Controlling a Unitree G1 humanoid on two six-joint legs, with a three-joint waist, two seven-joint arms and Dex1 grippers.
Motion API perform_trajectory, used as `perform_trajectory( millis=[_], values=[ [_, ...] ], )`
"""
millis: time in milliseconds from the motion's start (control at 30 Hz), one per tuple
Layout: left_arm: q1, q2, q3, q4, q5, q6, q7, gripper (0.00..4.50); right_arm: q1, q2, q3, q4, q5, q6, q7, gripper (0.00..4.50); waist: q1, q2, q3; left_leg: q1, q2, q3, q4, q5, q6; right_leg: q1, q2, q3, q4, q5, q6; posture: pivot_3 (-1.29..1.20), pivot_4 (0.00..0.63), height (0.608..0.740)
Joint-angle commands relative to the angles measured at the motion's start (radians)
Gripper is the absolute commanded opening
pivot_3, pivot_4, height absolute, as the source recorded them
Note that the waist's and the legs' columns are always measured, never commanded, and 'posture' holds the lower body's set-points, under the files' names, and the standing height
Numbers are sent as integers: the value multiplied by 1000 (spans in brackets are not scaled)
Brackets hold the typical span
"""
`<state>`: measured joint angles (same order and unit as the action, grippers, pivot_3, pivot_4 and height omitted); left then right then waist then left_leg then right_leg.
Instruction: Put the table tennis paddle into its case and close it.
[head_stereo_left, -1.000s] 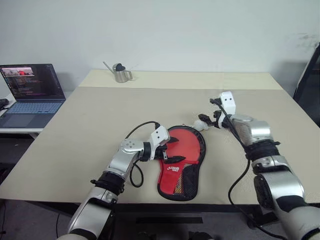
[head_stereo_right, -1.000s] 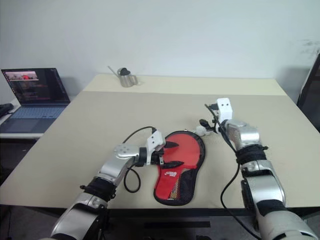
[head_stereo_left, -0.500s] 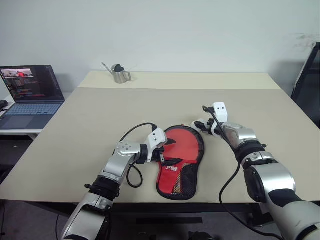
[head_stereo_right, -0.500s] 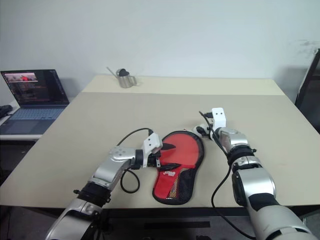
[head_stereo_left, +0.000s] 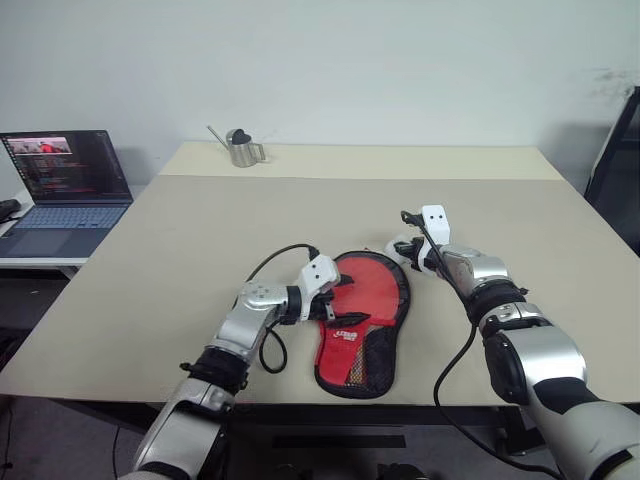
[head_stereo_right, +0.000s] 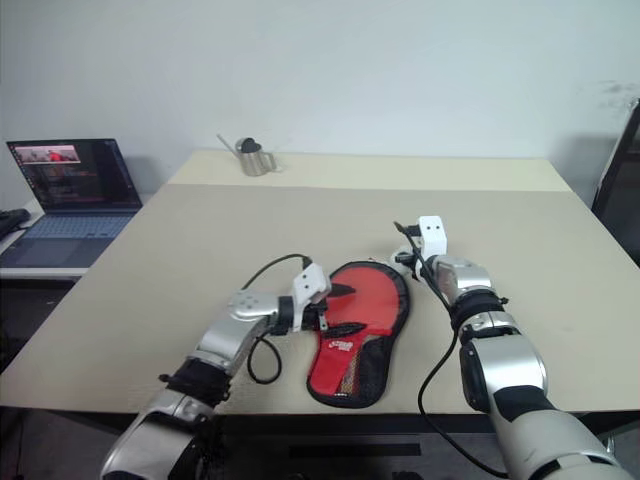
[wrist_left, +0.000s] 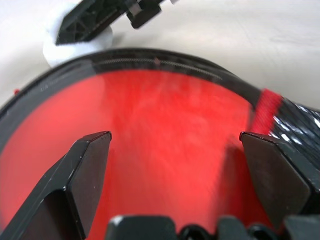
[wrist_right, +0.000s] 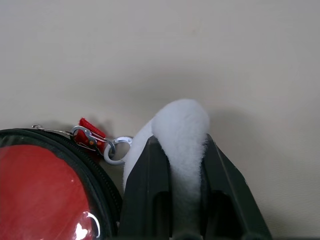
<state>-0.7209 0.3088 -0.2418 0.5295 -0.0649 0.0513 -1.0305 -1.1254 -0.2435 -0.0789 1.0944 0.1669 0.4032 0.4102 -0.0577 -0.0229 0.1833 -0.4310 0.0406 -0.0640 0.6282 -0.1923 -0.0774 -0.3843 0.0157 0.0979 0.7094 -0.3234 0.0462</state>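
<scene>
The case (head_stereo_left: 365, 320) lies flat on the table (head_stereo_left: 200, 230), red face up, with the black mesh end toward the front edge. The paddle is hidden; I cannot tell it apart from the case's red face. My left gripper (head_stereo_left: 349, 303) hovers open over the case's left side, its fingers (wrist_left: 90, 160) spread above the red surface. At the case's far rim my right gripper (wrist_right: 177, 142) is shut on a white fluffy pompom (wrist_right: 182, 117). A metal ring and red tab (wrist_right: 92, 137) join the pompom to the zip.
A small metal watering can (head_stereo_left: 240, 147) stands at the table's far edge. An open laptop (head_stereo_left: 65, 180) sits on a lower surface to the left. A dark chair (head_stereo_left: 620, 150) shows at the right border.
My right gripper came down and leftward to the case's far rim and closed on the white pompom. The left gripper stayed open over the case.
</scene>
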Motion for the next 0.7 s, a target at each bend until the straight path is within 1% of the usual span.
perform_trajectory(
  millis=[33, 100, 267, 333, 433, 500, 700],
  values=[
    [-15, 6, -33, 76, 50, -80, -12, 4500, 16, -27, -4, -128, -2, 59, 12, 210, -1, 0, 0, 0, 0, 0, 0, 0, 0, 0, 0, 0, 0, 0, 0, 0, 150, 740],
    [-17, 10, -39, 119, 67, -110, -11, 4500, 47, -39, 0, -226, 5, 115, 21, 209, 1, 0, 0, 0, 0, 0, -1, 0, 0, -1, 0, 0, 0, 0, 0, 0, 150, 740],
    [-20, 7, -52, 216, 87, -163, 5, 4500, 220, -113, 16, -685, 49, 391, 57, 208, 3, 2, -1, 0, 0, 0, 1, 0, 0, 0, 0, 0, 2, 0, 0, 0, 150, 740],
    [-20, -2, -55, 231, 86, -170, 8, 4500, 282, -145, 16, -836, 67, 490, 60, 207, 4, 2, -1, 1, 0, -1, 1, 1, 1, 0, 0, 0, 3, 0, 0, 0, 150, 740],
    [-22, -16, -54, 242, 79, -170, 8, 4500, 363, -176, 4, -1012, 101, 610, 53, 207, 4, 3, -2, 1, -1, -1, 1, 2, 3, 0, 0, -1, 3, 0, 0, 0, 150, 740],
    [-26, -32, -49, 241, 68, -155, 6, 4500, 430, -205, -7, -1133, 128, 693, 52, 207, 7, 4, -3, 2, -1, -1, 1, 3, 4, 1, 0, -1, 3, -3, 4, 0, 150, 740],
    [-27, -49, -48, 239, 68, -143, 1, 4500, 550, -268, -44, -1319, 185, 837, 47, 207, 25, 5, -3, 1, -2, -2, 1, 3, 4, 3, -1, -1, 0, -3, 5, 0, 150, 740]
  ],
)
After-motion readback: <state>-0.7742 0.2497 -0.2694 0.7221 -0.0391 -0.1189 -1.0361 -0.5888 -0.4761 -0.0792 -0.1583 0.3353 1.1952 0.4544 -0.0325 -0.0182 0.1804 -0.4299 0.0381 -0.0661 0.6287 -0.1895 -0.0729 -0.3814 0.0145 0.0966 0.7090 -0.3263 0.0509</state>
